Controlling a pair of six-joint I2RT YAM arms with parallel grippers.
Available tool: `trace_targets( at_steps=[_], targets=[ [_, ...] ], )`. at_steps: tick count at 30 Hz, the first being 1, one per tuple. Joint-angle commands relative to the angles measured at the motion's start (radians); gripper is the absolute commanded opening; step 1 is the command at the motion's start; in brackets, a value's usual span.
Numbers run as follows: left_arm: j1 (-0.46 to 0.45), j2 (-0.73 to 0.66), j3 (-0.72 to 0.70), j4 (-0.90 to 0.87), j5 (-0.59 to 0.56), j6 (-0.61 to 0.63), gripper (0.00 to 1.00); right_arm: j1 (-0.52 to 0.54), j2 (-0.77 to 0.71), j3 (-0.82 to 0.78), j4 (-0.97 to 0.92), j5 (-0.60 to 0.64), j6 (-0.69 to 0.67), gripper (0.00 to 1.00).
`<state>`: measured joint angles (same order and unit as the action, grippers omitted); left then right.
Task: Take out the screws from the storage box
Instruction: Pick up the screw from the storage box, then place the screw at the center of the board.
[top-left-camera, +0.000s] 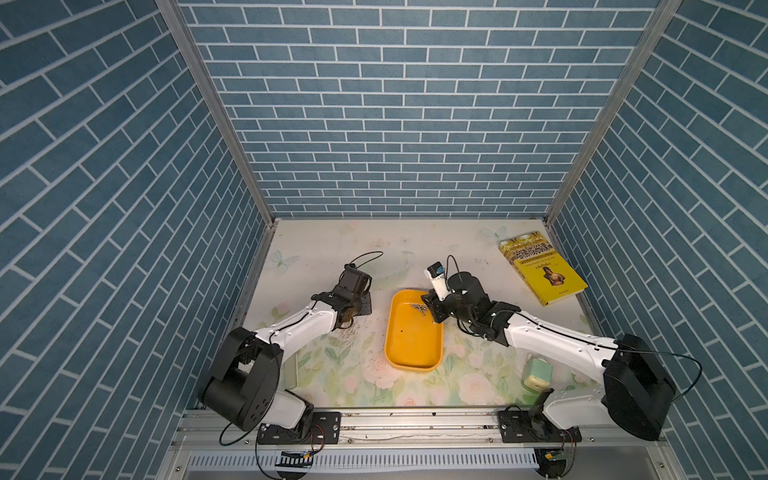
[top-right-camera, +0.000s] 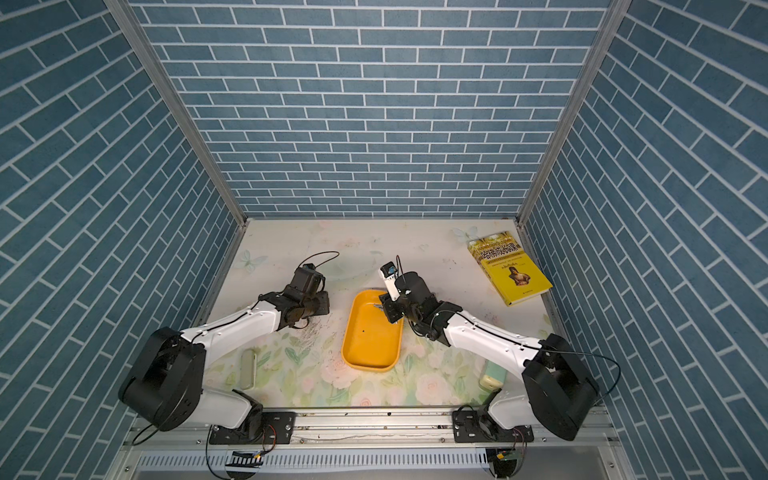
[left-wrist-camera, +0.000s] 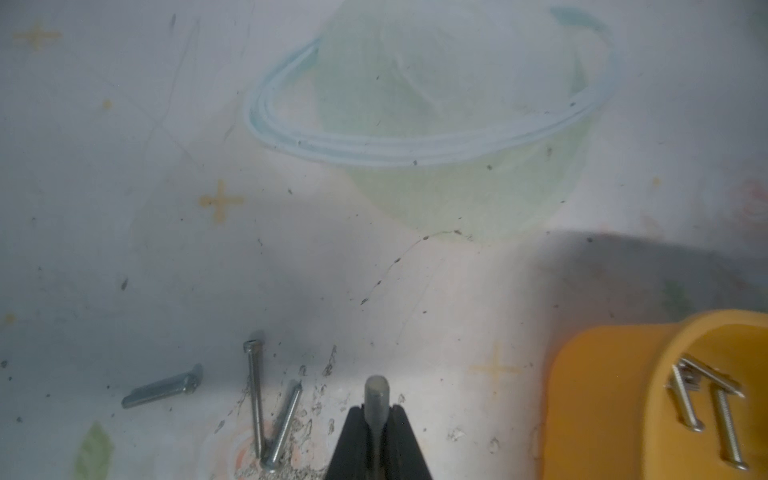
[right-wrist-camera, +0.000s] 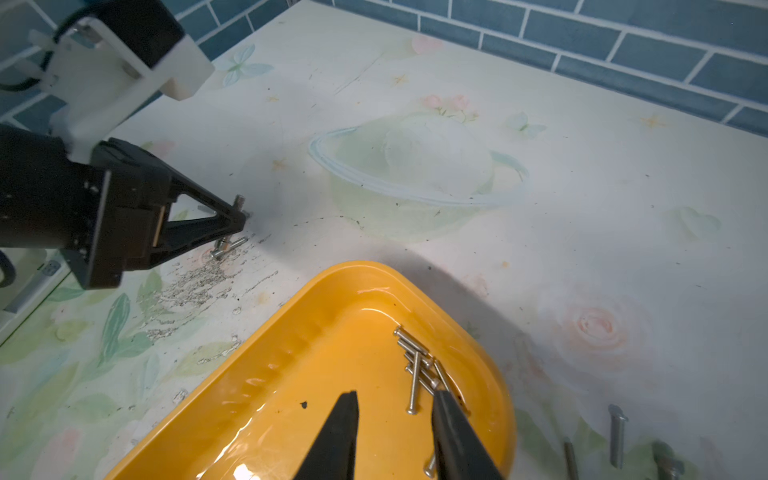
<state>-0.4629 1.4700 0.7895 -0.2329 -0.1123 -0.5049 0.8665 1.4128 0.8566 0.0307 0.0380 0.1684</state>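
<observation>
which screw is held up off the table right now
The screw pinched between the tips of the shut left tool. The others lie flat on the table or in the yellow storage box.

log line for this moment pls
left claw: shut on screw | right claw: open over storage box | screws: cluster in box, others on table
</observation>
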Motion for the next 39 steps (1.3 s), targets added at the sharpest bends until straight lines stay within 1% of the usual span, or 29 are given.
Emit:
trace_targets(
  at_steps=[1, 8, 13, 21, 24, 27, 35, 39],
  targets=[
    [0.03, 0.033, 0.023, -0.035, -0.025, -0.027, 0.0, 0.04, 0.081, 0.059, -0.077, 0.051, -0.042, 0.35],
    [0.11, 0.096, -0.004, -0.012, 0.087, -0.031, 0.0, 0.057, 0.261, 0.199, -0.177, 0.116, -0.019, 0.37],
    [0.118, 0.124, 0.002, -0.02, 0.092, -0.032, 0.01, 0.056, 0.353, 0.273, -0.241, 0.146, 0.004, 0.37],
    [0.122, 0.135, 0.005, -0.027, 0.107, -0.03, 0.09, 0.046, 0.409, 0.295, -0.267, 0.135, 0.04, 0.39],
    [0.122, 0.14, 0.008, -0.028, 0.114, -0.028, 0.14, 0.036, 0.421, 0.298, -0.276, 0.132, 0.052, 0.39],
    [0.122, 0.139, 0.007, -0.027, 0.114, -0.027, 0.22, 0.027, 0.426, 0.294, -0.275, 0.126, 0.064, 0.4],
    [0.122, 0.108, 0.002, -0.033, 0.086, -0.029, 0.3, 0.011, 0.46, 0.306, -0.293, 0.094, 0.076, 0.4],
    [0.122, 0.085, -0.002, -0.033, 0.07, -0.033, 0.3, 0.007, 0.475, 0.304, -0.294, 0.086, 0.082, 0.39]
  ],
)
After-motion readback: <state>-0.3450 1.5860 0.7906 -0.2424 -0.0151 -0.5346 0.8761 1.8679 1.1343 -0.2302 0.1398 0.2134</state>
